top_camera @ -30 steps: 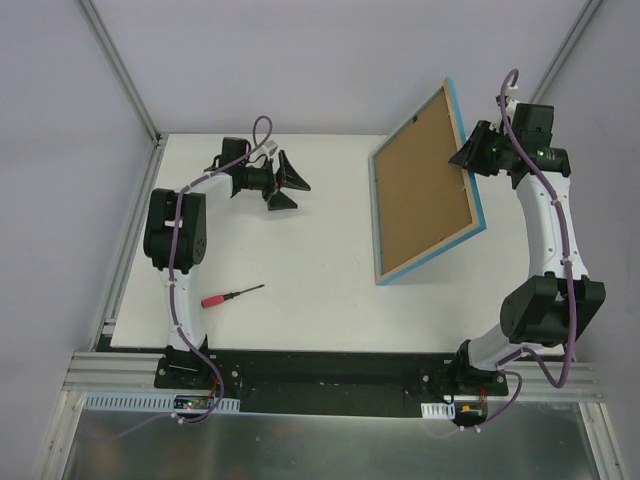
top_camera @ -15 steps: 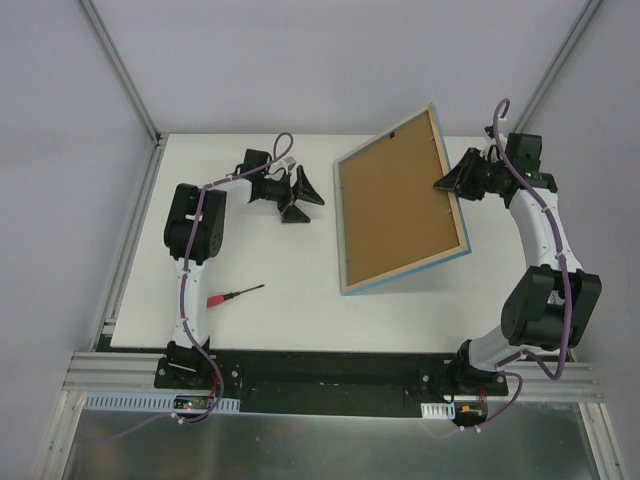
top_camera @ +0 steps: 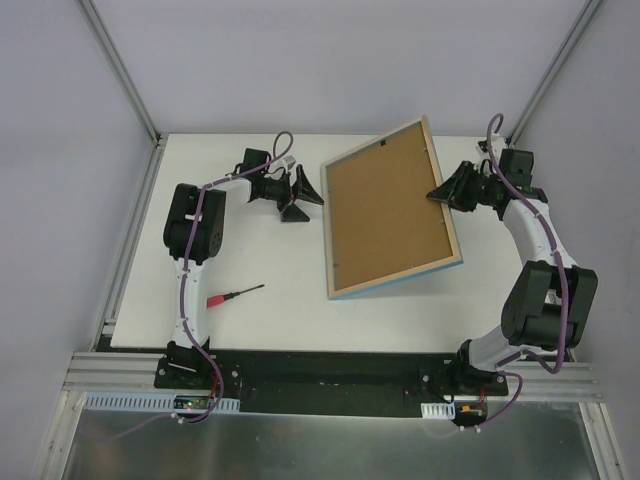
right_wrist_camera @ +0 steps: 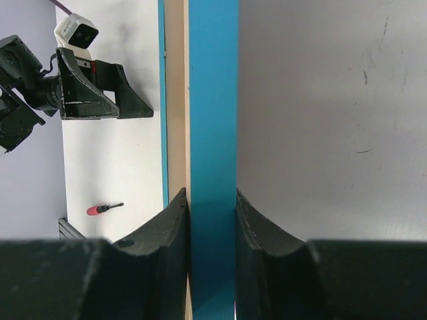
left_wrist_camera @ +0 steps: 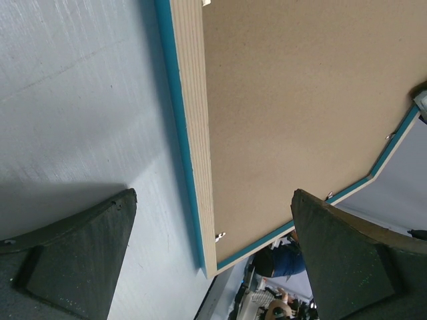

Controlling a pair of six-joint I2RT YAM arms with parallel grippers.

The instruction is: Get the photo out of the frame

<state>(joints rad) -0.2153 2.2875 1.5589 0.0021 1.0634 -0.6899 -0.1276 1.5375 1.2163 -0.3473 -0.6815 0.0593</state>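
The frame [top_camera: 395,276] hangs tilted over the table's middle right, back side up, showing pale wood edges and a turquoise lower side. A plain brown backing board [top_camera: 388,212] fills its back. The photo is hidden. My right gripper [top_camera: 440,193] is shut on the frame's right edge; in the right wrist view the turquoise strip [right_wrist_camera: 212,100] sits pinched between both fingers of that gripper [right_wrist_camera: 212,200]. My left gripper [top_camera: 308,205] stands open just left of the frame, holding nothing. Its wrist view shows the frame's wood edge [left_wrist_camera: 193,120] and board [left_wrist_camera: 300,100] ahead of the left gripper [left_wrist_camera: 212,200].
A red-handled screwdriver [top_camera: 232,295] lies on the white table at the near left, also seen as the screwdriver [right_wrist_camera: 103,209] in the right wrist view. Metal rails border the table's left and near edges.
My right gripper has swung the frame leftward and laid it flatter over the table. The left arm first reached right toward the frame, then held still, open.
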